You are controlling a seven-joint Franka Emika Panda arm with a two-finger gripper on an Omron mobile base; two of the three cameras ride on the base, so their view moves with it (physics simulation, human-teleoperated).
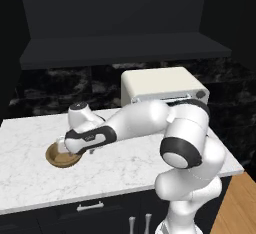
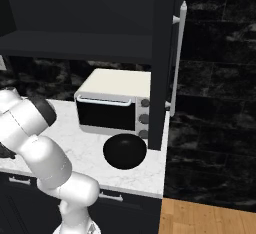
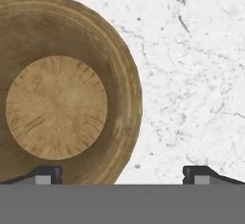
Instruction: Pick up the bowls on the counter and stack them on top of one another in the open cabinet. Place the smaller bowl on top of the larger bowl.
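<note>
Two bowls sit on the counter [image 1: 125, 163], both either side of the toaster oven [image 2: 112, 105]. Well left of the oven: smaller bowl [image 1: 63, 156], tan wood, rigid, likely light, not fragile; rim looks thin enough to pinch. Pincer [image 3: 122, 173] hangs low over it, spread wide, holding nothing, one fingertip [image 3: 48, 174] over the bowl wall, the other over bare marble, so a rim pinch looks set. Right-front of the oven: larger bowl [image 2: 125, 151], glossy black, probably slippery, heavier. Open cabinet [image 1: 125, 45] above the oven.
</note>
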